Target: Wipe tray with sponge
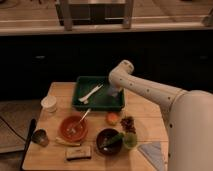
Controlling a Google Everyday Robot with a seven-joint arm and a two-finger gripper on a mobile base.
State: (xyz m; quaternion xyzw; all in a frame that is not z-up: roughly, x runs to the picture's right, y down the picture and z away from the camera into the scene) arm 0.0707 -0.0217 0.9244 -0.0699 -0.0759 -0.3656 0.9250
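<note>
The dark-green tray (85, 104) lies at the back middle of the wooden table. My gripper (112, 94) reaches down from the white arm (150, 92) into the tray's right part. It is shut on the pale bluish-grey sponge (110, 96), which is held above the tray floor. A white utensil (90, 93) lies slantwise in the tray's left half, a little left of the gripper.
In front of the tray are an orange bowl with a spoon (73, 128), an orange fruit (113, 118), a dark bowl (107, 140), a green cup (130, 140) and a tan-and-dark block (78, 152). A white cup (48, 103) and a metal can (40, 137) stand left.
</note>
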